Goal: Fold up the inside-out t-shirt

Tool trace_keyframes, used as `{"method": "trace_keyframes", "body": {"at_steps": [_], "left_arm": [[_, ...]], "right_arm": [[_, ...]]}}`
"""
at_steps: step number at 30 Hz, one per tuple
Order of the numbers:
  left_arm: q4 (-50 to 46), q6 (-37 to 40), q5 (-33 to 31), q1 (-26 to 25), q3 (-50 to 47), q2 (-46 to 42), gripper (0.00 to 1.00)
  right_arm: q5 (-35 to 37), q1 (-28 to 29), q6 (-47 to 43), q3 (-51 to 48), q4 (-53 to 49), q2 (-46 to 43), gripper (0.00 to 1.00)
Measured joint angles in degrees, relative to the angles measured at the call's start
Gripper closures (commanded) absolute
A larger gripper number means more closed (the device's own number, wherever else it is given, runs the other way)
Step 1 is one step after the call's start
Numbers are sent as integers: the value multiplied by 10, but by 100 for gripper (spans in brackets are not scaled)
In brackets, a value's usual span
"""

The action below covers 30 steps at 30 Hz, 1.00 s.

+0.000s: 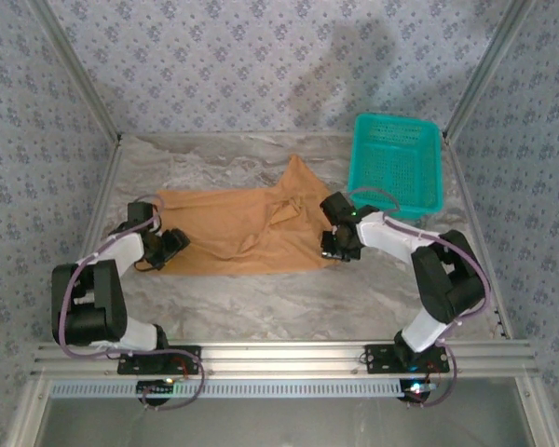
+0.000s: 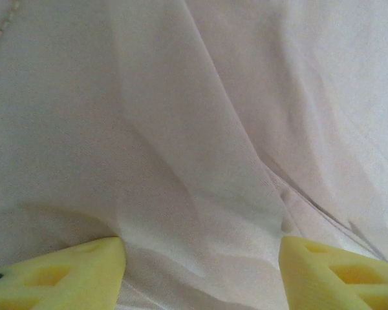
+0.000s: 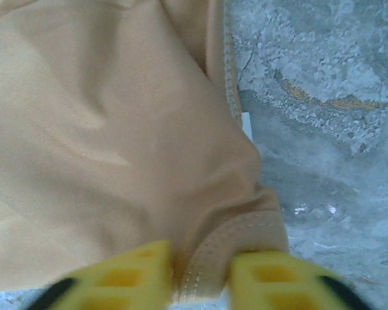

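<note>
The inside-out t-shirt is tan and lies spread but wrinkled across the middle of the table, with one part reaching toward the back. My left gripper is at its left edge. Its yellow fingers stand wide apart, open, and pale fabric bulges in folds between them. My right gripper is at the shirt's near right corner. There the jaws are closing on a stitched hem band of the t-shirt, close above the table.
A green plastic basket stands at the back right, close behind my right arm. The marbled grey tabletop shows bare in front of the shirt. Patterned walls and metal posts close in the sides and back.
</note>
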Motion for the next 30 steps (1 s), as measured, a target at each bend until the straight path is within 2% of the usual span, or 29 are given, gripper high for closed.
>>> {"method": "trace_keyframes", "body": {"at_steps": [4,10,13,16,17,20,23,25,27,30], "left_arm": [[17,0,15,29,11,23,35],[42,-2,26,49,11,32,36],[46,-2,28,49,9,31,36],[46,-2,28,49,9,30,36],[46,-2,28,48,9,29,36],[44,-3,23,36,5,19,36],[21,-5,7,15,4,5,36],[-4,-4,-9,-2,5,-12,35],[-32,-2,-24,-20,10,-37,34],[-52,3,-35,-37,28,-72,34]], "right_arm": [[26,12,2,-21,-10,-43,100],[35,36,45,-149,-13,-253,100],[29,61,87,-218,-2,-312,100],[28,99,126,-258,16,-320,98],[27,110,137,-266,22,-319,91],[31,132,154,-267,27,-304,60],[47,137,149,-231,-13,-282,45],[56,130,135,-191,-34,-273,43],[55,102,117,-152,-39,-258,45],[55,39,91,-115,-23,-213,60]]}}
